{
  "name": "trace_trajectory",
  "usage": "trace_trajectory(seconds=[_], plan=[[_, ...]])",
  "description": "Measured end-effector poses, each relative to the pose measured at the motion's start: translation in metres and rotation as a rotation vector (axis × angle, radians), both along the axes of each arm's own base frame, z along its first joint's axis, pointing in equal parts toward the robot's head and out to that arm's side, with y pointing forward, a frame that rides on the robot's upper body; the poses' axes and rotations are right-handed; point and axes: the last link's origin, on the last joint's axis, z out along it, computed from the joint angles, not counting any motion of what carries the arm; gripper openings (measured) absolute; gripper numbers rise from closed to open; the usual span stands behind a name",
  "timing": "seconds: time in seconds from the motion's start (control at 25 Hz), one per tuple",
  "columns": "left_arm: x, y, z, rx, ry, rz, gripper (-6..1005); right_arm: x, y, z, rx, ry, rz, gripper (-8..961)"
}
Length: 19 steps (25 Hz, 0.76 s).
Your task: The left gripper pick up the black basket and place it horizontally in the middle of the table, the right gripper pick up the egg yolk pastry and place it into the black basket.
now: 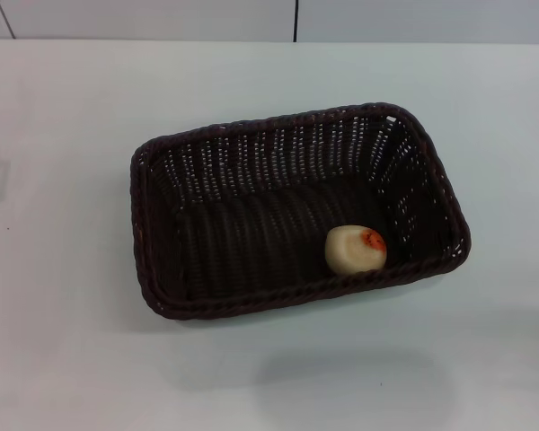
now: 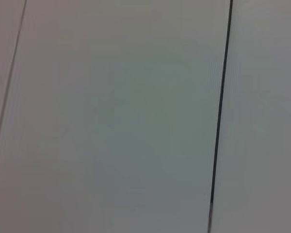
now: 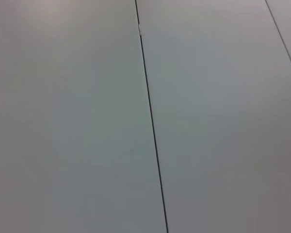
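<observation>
Head view shows the plain, smooth white table from above. Closest to me is a bare strip of the white top with a soft grey shadow on it.

A little farther back sits the big, dark brown-black woven wicker basket. It is a long box shape with round corners and a braided rim. Its long side runs across the table, turned a bit so the right end sits farther back than the left. It rests flat near the middle of the table.

Inside the basket lies the small, round, pale cream egg yolk pastry. It has an orange-red spot that faces up and to the right. The pastry sits on the basket floor, close to the near wall and toward the right end. It looks tipped a little on its side.

Past the basket there is more white table. At the very back stands a pale wall with a thin dark line going up and down.

No claw shows up anywhere, left or right, so I cannot tell if they are spread or pressed together. Both wrist views show only flat pale grey panels with thin dark seams between them.
</observation>
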Motion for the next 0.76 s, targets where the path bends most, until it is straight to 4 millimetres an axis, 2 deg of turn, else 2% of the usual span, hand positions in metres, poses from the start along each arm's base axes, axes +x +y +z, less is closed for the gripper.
trace_trajectory(seconds=[0.76], plan=[[0.0012, -0.0047, -0.0033, -0.021, 0.040, -0.031, 802, 0.0039, -0.0048, 0.0033, 0.037, 0.004, -0.035, 804]])
